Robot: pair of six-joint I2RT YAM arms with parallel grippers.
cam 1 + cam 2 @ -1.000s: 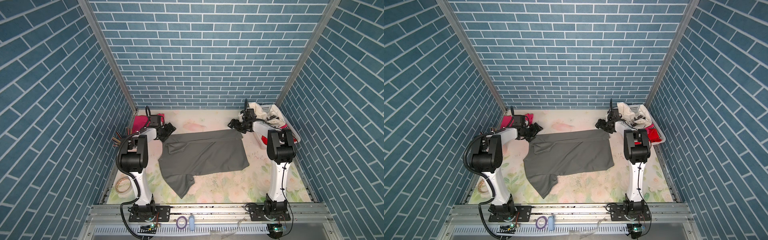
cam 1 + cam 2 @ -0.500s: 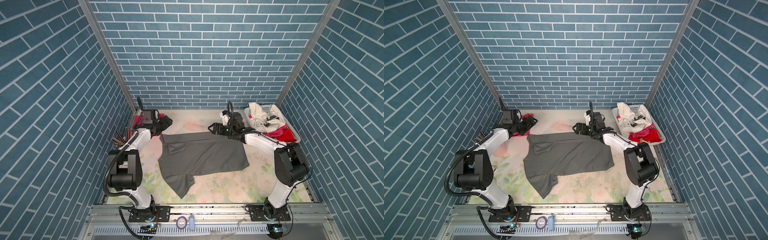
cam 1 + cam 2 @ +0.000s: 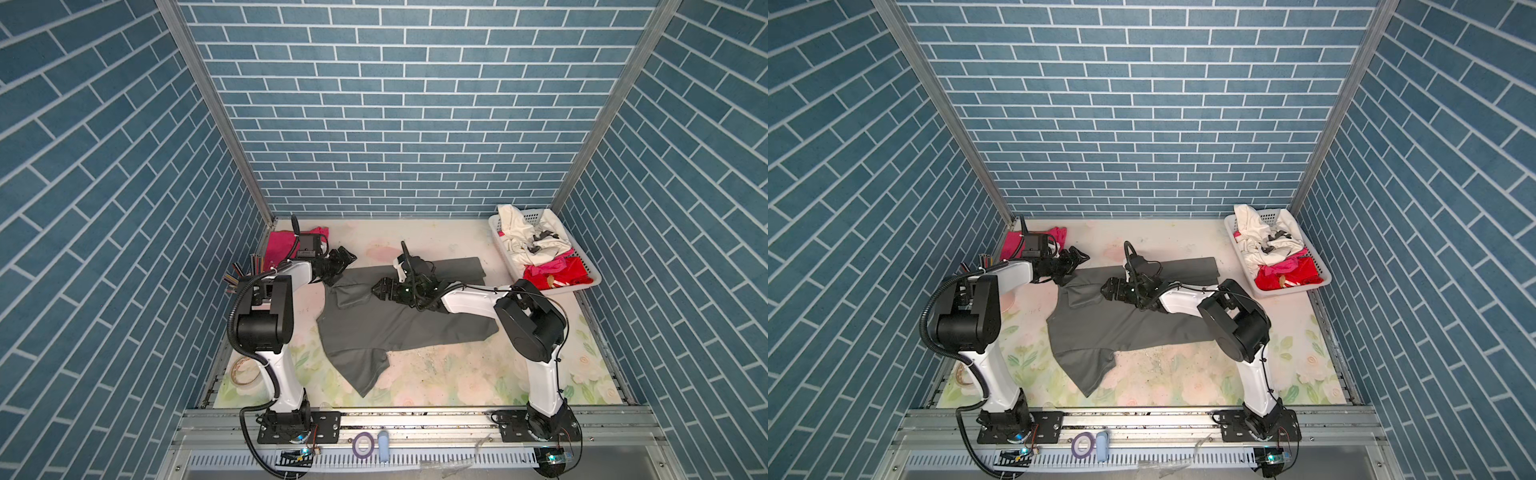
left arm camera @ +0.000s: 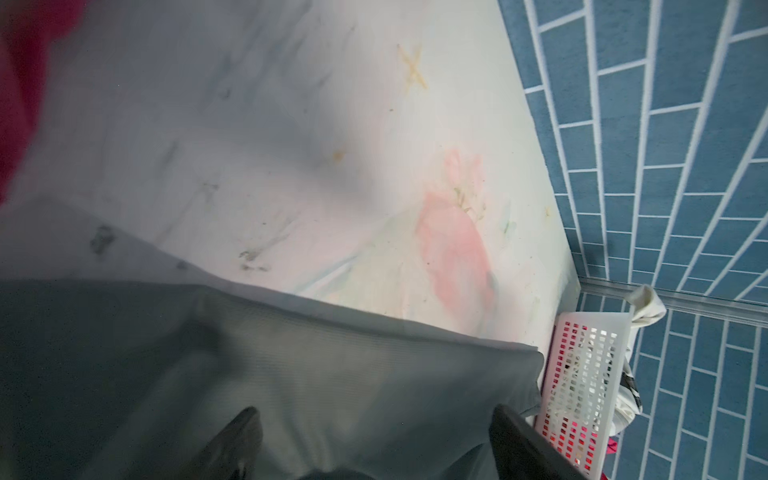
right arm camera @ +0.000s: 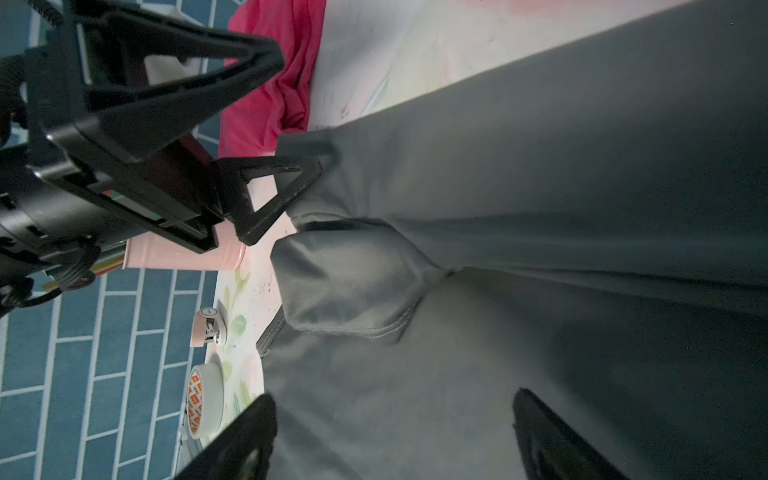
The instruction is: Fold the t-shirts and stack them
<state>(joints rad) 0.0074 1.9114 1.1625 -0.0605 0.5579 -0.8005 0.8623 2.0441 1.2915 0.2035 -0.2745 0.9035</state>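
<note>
Front right of table free — basket (image 3: 532,216) blocks far-right corner.

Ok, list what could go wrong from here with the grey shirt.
1. The right fingers hang open over the folded-in sleeve of the grey shirt; closing there may pinch extra layers and bunch the fold.
2. The left fingers stand open at the shirt's far corner, near the pink shirt, and could snag it.
3. The near sleeve sticks out unfolded, so the fold may end up lopsided.
</note>
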